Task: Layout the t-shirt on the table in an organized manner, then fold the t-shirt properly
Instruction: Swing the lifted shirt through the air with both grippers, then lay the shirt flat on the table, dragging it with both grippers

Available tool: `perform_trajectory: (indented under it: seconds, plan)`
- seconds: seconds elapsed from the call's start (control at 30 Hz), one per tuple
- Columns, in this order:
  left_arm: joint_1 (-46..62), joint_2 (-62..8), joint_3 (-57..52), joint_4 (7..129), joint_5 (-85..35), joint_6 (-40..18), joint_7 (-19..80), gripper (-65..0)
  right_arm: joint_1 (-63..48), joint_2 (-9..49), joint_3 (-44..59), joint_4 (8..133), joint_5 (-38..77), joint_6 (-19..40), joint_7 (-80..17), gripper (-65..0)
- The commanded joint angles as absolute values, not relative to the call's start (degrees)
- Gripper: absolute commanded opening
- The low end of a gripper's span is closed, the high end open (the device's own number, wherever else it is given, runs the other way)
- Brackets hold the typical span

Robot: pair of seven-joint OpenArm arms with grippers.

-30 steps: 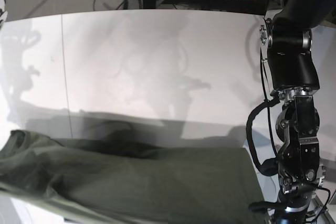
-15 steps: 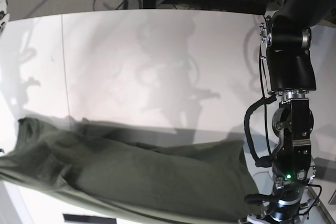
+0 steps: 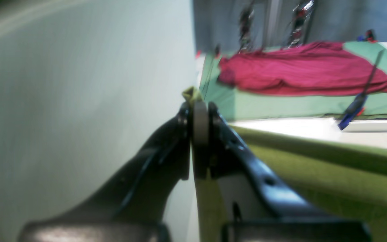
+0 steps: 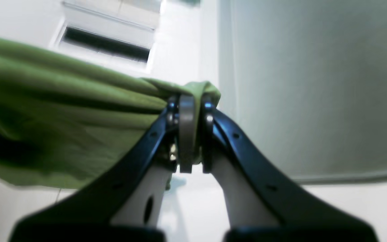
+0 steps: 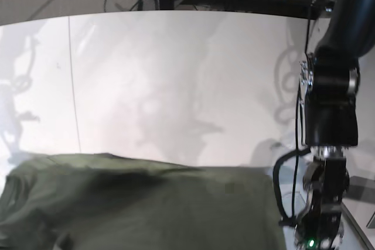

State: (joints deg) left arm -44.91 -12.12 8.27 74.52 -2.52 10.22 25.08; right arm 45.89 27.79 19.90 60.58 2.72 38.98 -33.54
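White table (image 5: 176,74), olive t-shirt (image 5: 140,203) apparently stretched, rumpled, along near edge.

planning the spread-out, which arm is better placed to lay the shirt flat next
Neither alone: left tool and right tool are each shut on an edge of the t-shirt, stretched between them above the table.

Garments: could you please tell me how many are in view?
2: the green t-shirt spread along the table's near edge, pinched by both grippers, and a red garment on a green surface beyond. Others may be hidden.
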Motion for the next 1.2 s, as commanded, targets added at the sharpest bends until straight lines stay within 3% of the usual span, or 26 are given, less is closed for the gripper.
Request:
perform_trajectory:
  seconds: [0.0,0.2,0.37,0.57,0.77,0.93,1.17]
  plan:
    - [-48.48,-12.7,8.84,75.38,-1.8,10.51,23.08,-65.0,49.36,29.32,20.09,62.02,3.3,38.37,-30.99,-65.0]
    - [-55.69,-12.79,9.27,76.35,-1.89,10.51,23.08,-65.0,56.57,32.48,12.0,63.43,3.3,38.46,-30.02,-65.0]
    - [-56.13,-13.76,9.27,80.75,-2.42,10.51,23.25,-65.0,56.57,33.36,11.21,70.55,3.3,38.46,-30.55,-65.0]
    - [-42.15,-13.85,9.19,85.76,-1.98,10.51,22.99,-65.0,41.36,34.24,15.87,81.19,3.38,38.11,-38.11,-65.0]
    - [-27.65,-13.93,9.27,88.75,-1.89,10.51,22.99,-65.0,21.93,26.77,24.4,87.25,3.38,38.02,-39.6,-65.0]
    - [-18.68,-14.02,9.45,88.22,-1.8,10.51,22.99,-65.0,13.76,21.67,27.65,84.88,3.38,38.02,-40.13,-65.0]
    - [-9.98,-16.04,9.45,87.69,-1.8,10.51,22.99,-65.0,9.63,19.21,27.91,81.98,3.3,38.02,-40.48,-65.0]
